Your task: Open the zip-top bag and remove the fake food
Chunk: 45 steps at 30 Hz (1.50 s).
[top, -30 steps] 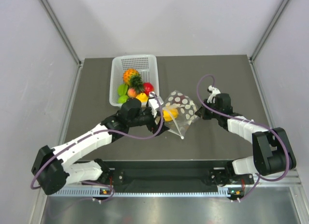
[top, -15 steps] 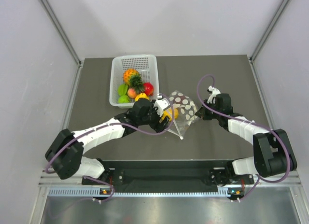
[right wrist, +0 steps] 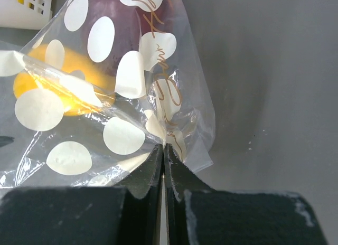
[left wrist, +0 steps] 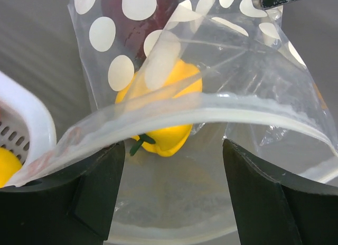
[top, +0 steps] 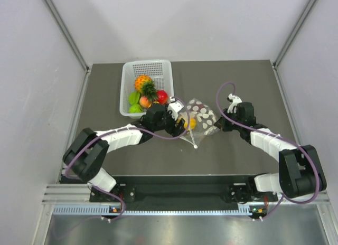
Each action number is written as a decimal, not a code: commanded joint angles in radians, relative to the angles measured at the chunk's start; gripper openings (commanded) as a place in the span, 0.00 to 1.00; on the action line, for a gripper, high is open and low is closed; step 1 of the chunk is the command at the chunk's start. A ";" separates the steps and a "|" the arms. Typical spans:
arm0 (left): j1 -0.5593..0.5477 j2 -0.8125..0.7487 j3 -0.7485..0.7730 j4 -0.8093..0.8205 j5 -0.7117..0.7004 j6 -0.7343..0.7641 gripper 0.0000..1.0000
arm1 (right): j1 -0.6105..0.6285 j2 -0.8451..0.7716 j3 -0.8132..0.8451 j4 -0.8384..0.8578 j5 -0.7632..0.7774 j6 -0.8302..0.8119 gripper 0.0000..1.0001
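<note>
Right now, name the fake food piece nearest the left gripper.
The yellow bell pepper inside the zip-top bag; the maroon piece lies deeper behind it.

COUNT | zip-top bag (top: 199, 117): 1 | inside it: yellow bell pepper (left wrist: 169, 97) 1, dark maroon piece (left wrist: 131, 31) 1 | white basket (top: 150, 67): 1 | in the basket: pineapple-like fruit (top: 142, 83) 1, red apple (top: 162, 96) 1, peach piece (top: 144, 101) 1, green pieces (top: 133, 98) 2, yellow piece (left wrist: 6, 168) 1 | grippers: 2, left gripper (left wrist: 171, 155) and right gripper (right wrist: 163, 163)

Gold cursive lettering printed on zip-top bag (right wrist: 170, 100), too crumpled to read; nothing else legible.
</note>
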<state>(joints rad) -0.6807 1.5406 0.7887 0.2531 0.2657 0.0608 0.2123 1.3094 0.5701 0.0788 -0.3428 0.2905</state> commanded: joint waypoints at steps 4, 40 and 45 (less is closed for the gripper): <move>0.012 0.078 0.030 0.158 0.067 -0.038 0.79 | -0.017 -0.030 0.011 0.012 -0.016 -0.020 0.00; 0.026 0.079 0.011 0.217 0.167 -0.109 0.38 | -0.017 -0.004 0.013 0.033 -0.039 -0.019 0.00; 0.026 0.142 0.003 0.330 0.165 -0.174 0.59 | -0.017 0.001 0.020 0.029 -0.055 -0.022 0.04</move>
<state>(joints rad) -0.6605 1.6508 0.8017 0.4530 0.4026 -0.0578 0.2115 1.3098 0.5701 0.0742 -0.3683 0.2810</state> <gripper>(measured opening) 0.561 0.020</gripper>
